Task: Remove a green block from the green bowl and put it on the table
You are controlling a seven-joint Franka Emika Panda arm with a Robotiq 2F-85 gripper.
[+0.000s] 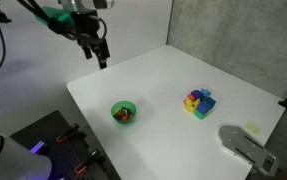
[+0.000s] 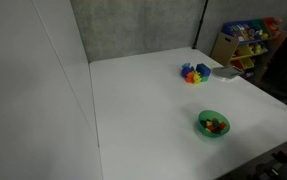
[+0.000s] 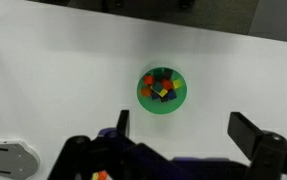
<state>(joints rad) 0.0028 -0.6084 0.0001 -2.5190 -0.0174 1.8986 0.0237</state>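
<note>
Big picture first: the large flat white tabletop (image 1: 173,75) is mostly bare. The Franka arm's black Robotiq gripper (image 1: 100,57) hangs high over its far-left edge in an exterior view. The wrist view shows the dark fingers (image 3: 123,120) spread wide with nothing between them.

Next down, the multicoloured cluster of blocks (image 1: 198,101) sits well apart from the action. Then the small round bright green bowl (image 3: 163,90), near the table's front edge in both exterior views. It holds a jumble of orange, yellow and dark bits.

The tiny dark green block is in that pile, and I can single it out in the wrist view.

The key relation is that the bowl lies ahead of the fingertips and roughly centred on their gap. My judgement is that the gripper has to move forward and down.
</note>
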